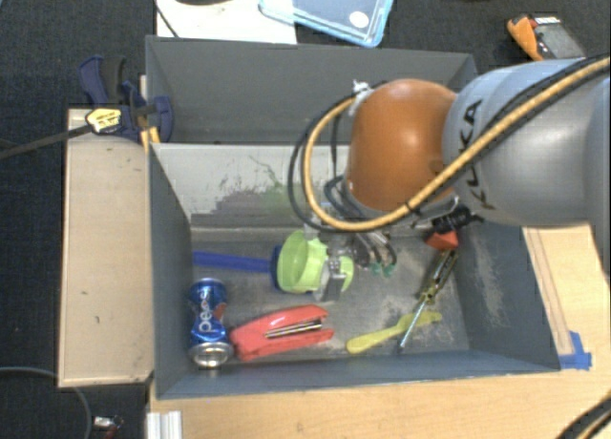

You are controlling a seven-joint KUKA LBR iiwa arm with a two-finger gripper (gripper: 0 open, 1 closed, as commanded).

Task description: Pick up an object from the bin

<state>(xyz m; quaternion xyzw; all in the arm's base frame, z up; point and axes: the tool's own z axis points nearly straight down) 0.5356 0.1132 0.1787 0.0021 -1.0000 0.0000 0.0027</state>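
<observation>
A light green plastic cup (302,263) is seen lying on its side near the middle of the bin (172,256), its long axis running roughly left to right, the wider end apparently turned left. The gripper (336,273) is set at the cup's right end; whether it is spread or closed cannot be told. A blue handle (229,261) lies just left of the cup, a red stapler (282,330) and a blue Pepsi can (208,321) below it, a yellow strip (382,337) further right
</observation>
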